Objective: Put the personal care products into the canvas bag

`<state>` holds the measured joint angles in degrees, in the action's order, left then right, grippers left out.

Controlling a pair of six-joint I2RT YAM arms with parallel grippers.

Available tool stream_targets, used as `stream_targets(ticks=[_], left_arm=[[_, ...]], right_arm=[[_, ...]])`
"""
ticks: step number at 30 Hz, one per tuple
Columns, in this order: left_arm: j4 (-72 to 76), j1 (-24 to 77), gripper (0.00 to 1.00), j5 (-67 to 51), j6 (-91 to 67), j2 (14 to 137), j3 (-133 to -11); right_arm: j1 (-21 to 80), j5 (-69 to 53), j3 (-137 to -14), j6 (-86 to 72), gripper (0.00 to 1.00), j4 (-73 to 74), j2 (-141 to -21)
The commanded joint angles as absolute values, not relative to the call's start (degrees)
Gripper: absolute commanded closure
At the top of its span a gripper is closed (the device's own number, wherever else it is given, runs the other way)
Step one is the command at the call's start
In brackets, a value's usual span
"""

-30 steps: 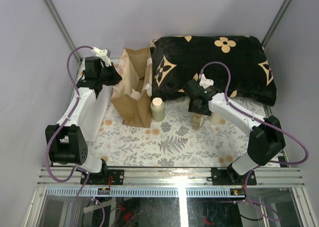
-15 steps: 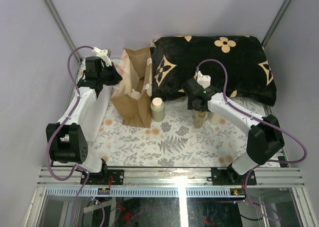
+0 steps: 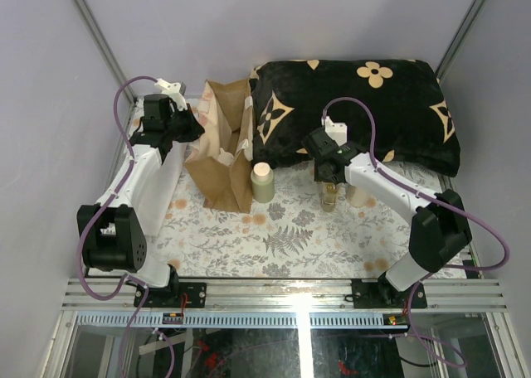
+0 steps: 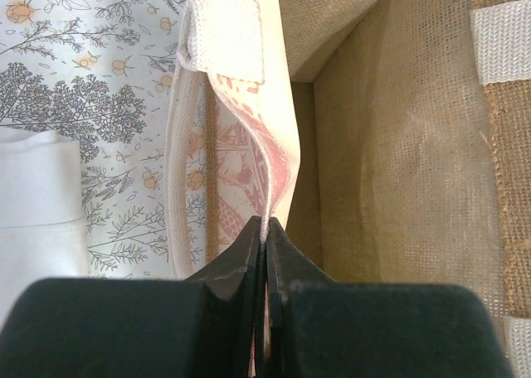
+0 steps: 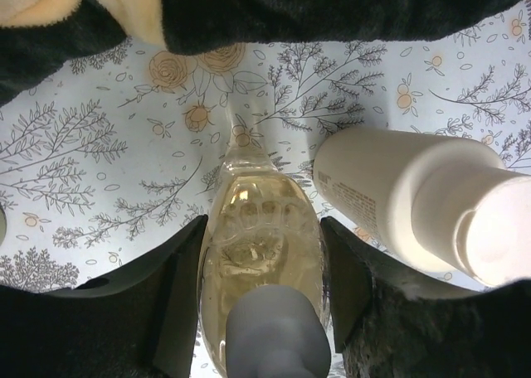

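Step in hand: grasp the amber bottle [image 3: 330,198]. The right gripper [image 5: 263,233] straddled it, jaws close against both flanks. Whether they were clamped or merely touching could not be told. Close squarely below the cap and lift straight up, clear of the cream-beige bottle [image 5: 398,200] just beside it. The amber bottle stood upright on the table [image 3: 274,237] — clear-walled, golden liquid inside. The left gripper [image 4: 265,237] was clenched on the canvas bag [image 3: 222,158] rim, holding the mouth open.

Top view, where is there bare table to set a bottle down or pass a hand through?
Widest bare tablecloth: the near strip from the bag and green bottle forward to the near edge. A narrower gap between green bottle and amber bottle. Crowded: right gripper straddling the amber bottle, cream bottle close beside, cushion behind.
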<state>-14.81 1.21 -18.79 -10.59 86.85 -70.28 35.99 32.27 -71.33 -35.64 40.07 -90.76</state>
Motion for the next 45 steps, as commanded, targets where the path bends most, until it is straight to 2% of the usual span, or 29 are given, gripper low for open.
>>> stream_targets(ticks=[1, 11, 16, 20, 23, 36, 45], left_arm=[[-14.24, 2.07, 1.00, -17.76, -9.58, 87.78, -70.40], [-12.94, 2.02, 1.00, -17.86, -9.93, 87.63, -70.44], [-12.18, 2.16, 1.00, -18.01, -10.02, 87.48, -70.01], [-11.56, 2.11, 1.00, -18.11, -10.31, 87.30, -69.42], [-10.84, 2.15, 1.00, -18.24, -10.67, 87.10, -68.63], [-8.89, 2.30, 1.00, -18.19, -12.09, 87.00, -66.98], [-8.44, 2.50, 1.00, -17.67, -12.48, 86.68, -66.44]], right_arm=[[35.95, 32.04, -79.08, -31.50, 1.00, 42.68, -90.37], [35.95, 32.12, -97.56, -21.55, 1.00, 43.50, -88.54], [35.99, 27.61, -101.86, -11.51, 1.00, 30.34, -87.35], [36.02, 21.16, -108.94, -5.41, 1.00, 23.24, -90.90], [36.03, 14.26, -109.91, -2.71, 1.00, 14.53, -92.60], [36.79, -4.85, -121.64, -2.94, 1.00, -6.05, -103.12], [38.05, -15.57, -130.40, -8.31, 1.00, -8.90, -112.10]])
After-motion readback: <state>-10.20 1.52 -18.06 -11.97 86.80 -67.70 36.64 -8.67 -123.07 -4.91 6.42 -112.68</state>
